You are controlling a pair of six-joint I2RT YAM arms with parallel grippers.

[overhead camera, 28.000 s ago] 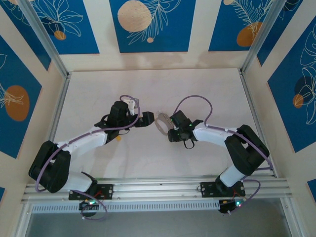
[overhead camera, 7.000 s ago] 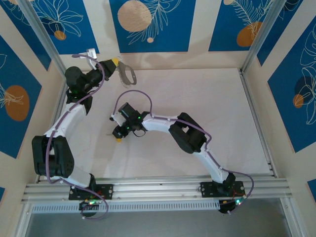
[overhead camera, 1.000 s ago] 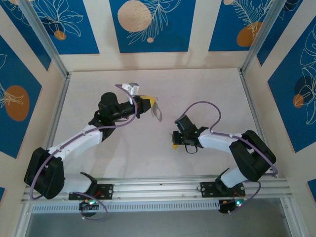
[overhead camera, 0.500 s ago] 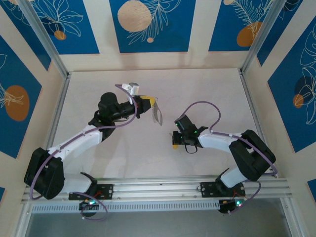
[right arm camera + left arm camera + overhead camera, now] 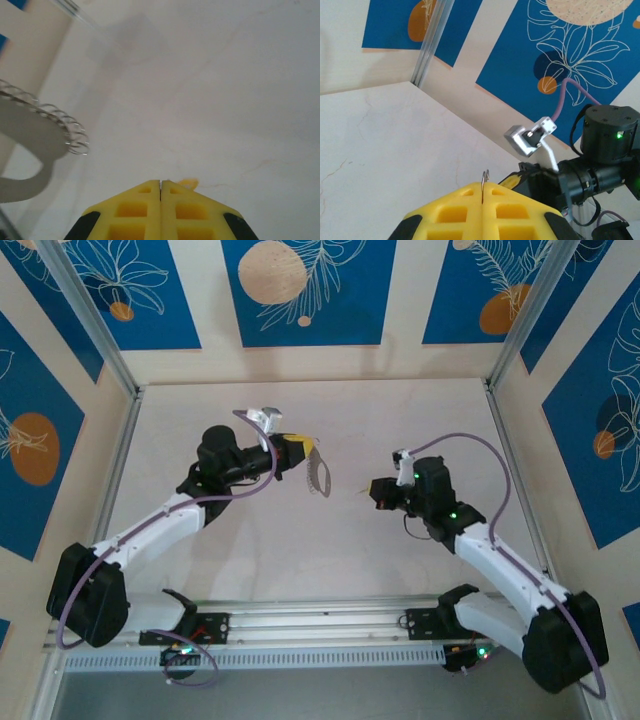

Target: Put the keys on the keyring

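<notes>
My left gripper [image 5: 302, 452] is shut on the keyring [image 5: 317, 476], which hangs from its yellow fingertips above the table's middle. In the left wrist view only a thin doubled wire of the keyring [image 5: 484, 179] pokes out between the closed pads of the left gripper [image 5: 483, 188]. Wire coils [image 5: 62, 125] show as a row of small silvery loops along the blurred grey keyring [image 5: 27, 137]. My right gripper [image 5: 371, 491] points at the ring from the right, a short gap away. The right gripper [image 5: 160, 184] is shut, with a small yellow piece [image 5: 188, 183] sticking out beside its tip.
The pale table [image 5: 320, 560] is walled by aluminium rails [image 5: 120, 470] and blue-patterned panels. The right arm [image 5: 605, 150] with its wrist camera stands close ahead of the left gripper.
The right arm has lifted off the table and swung up and to the right, carrying the yellow piece; its gripper now faces the ring. The left gripper has risen too.
</notes>
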